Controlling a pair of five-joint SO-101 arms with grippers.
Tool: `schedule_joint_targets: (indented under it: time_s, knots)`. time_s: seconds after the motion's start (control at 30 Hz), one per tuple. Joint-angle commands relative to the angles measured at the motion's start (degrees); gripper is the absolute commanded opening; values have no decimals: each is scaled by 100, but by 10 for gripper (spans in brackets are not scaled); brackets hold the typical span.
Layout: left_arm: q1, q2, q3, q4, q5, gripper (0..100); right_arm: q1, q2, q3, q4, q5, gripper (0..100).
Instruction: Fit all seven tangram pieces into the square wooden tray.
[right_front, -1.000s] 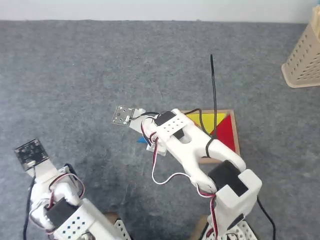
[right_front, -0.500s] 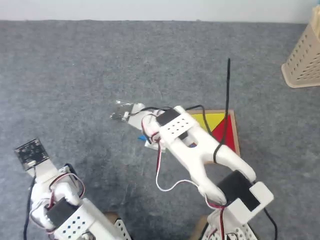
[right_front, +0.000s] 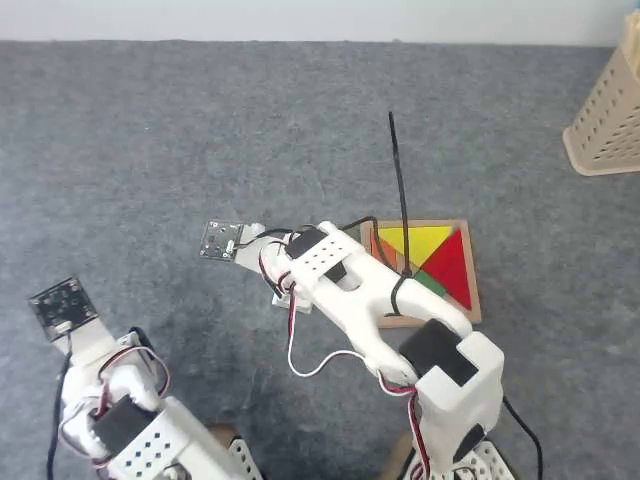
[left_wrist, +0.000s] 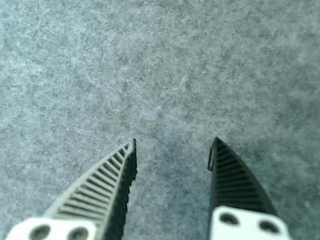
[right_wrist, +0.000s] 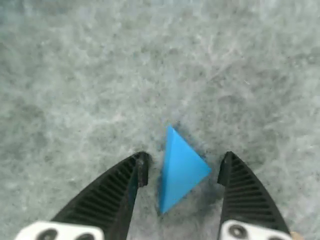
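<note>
Blue triangle (right_wrist: 181, 169) lies flat mid-surface (right_front: 150, 130), just beside the tray (right_front: 472, 270). It sits between the open fingers of the right gripper (right_wrist: 185, 157), long edge roughly parallel to them. Left gripper (left_wrist: 172, 145), fingers also open, hangs over bare surface near the front-left corner.

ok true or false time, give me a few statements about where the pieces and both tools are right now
1. The blue triangle lies between the open fingers of the right tool. True.
2. The left tool is shut on a piece. False: it is open, with nothing but carpet under it.
3. The tray already holds a yellow piece and a red piece. True.
4. The blue triangle sits inside the tray. False: it lies on the carpet, outside the tray.
</note>
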Motion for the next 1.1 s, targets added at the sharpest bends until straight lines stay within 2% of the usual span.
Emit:
schedule_joint_targets:
  time_s: [0.0,0.13,0.23,0.47,0.8,0.87,1.0,1.07]
  knots:
    - [9,-62,-110,18,53,225,13,13,-220,-163,-26,203]
    - [9,-62,-110,18,53,225,13,-48,-79,-163,-26,64]
    - [9,-62,-110,18,53,225,13,-180,79,-163,-26,15]
    - [9,-62,-110,18,53,225,13,-752,765,-163,-26,13]
    - [9,-62,-110,18,53,225,48,-2492,1582,338,-53,17]
    - [9,-62,-110,18,53,225,84,-2721,1644,505,-229,30]
    - [9,-62,-110,18,53,225,277,-2923,1644,936,-510,117]
    - [9,-62,-110,18,53,225,259,-2888,1644,1033,-1371,141]
